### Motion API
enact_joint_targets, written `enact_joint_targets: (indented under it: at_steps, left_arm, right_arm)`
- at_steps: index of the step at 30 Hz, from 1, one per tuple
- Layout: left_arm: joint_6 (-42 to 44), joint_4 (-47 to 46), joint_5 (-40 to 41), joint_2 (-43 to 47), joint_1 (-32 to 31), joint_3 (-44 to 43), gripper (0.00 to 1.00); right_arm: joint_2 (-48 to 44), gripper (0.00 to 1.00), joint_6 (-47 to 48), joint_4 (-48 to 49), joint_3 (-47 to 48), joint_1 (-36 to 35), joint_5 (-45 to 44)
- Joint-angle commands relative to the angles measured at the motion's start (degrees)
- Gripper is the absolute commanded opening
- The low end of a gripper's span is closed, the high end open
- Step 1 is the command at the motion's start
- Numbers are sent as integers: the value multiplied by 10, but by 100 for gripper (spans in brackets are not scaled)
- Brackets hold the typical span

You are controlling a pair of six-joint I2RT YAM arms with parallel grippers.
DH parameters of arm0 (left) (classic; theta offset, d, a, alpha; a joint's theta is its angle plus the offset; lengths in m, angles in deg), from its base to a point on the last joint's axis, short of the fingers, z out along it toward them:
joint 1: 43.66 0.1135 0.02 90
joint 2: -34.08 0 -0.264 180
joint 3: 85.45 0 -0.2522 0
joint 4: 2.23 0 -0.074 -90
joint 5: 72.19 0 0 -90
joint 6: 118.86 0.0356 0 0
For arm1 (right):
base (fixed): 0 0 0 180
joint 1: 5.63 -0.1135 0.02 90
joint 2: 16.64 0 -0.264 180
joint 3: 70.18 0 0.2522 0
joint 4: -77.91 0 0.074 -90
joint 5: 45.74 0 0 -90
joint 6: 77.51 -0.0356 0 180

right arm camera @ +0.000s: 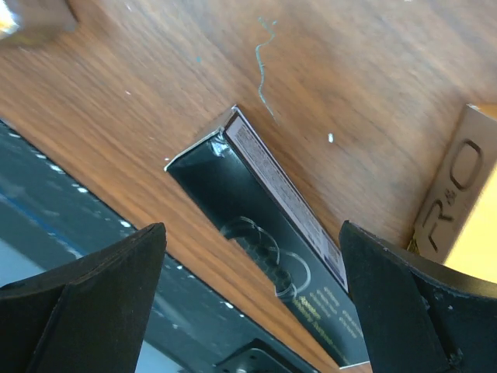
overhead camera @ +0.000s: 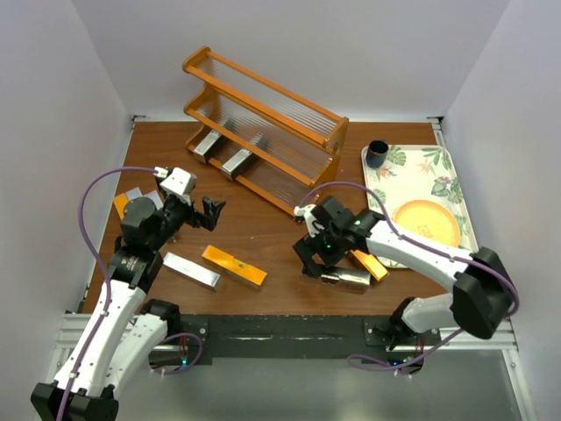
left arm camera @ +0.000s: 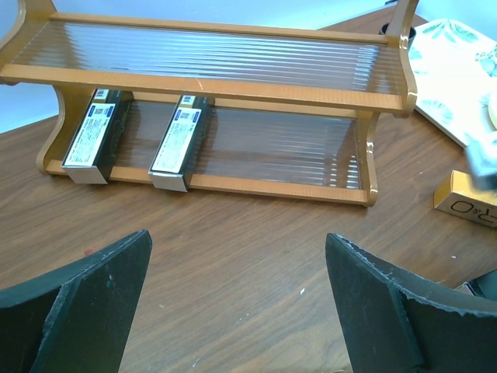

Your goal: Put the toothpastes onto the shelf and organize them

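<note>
The orange-brown shelf [overhead camera: 263,118] stands at the back of the table. Two silver toothpaste cartons [overhead camera: 207,145] [overhead camera: 237,161] lie on its lowest tier, also seen in the left wrist view as cartons [left arm camera: 93,136] [left arm camera: 180,140]. My left gripper [overhead camera: 203,213] [left arm camera: 241,311] is open over bare table in front of the shelf. A silver carton [overhead camera: 191,270] and an orange carton [overhead camera: 234,266] lie near the front edge. My right gripper [overhead camera: 314,266] [right arm camera: 252,303] is open above a dark shiny carton [right arm camera: 272,249] [overhead camera: 344,279], one finger on either side and not touching it. An orange carton [overhead camera: 370,263] [right arm camera: 466,210] lies beside it.
A leaf-patterned tray [overhead camera: 438,167] at the right holds a dark cup [overhead camera: 377,153] and an orange plate [overhead camera: 427,221]. Two more cartons, one orange [overhead camera: 120,205] and one silver [overhead camera: 136,194], lie behind the left arm. The table's front edge [right arm camera: 116,225] runs close to the dark carton.
</note>
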Motion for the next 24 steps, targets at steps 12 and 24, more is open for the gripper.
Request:
enact_joint_targets:
  at_steps: [12, 24]
  left_arm:
    - [-8, -31, -15, 1, -2, 8, 100]
    - [-8, -31, -16, 1, -3, 9, 100]
  right_arm:
    - [147, 97, 62, -69, 97, -114, -121]
    - [214, 74, 38, -85, 118, -171, -222]
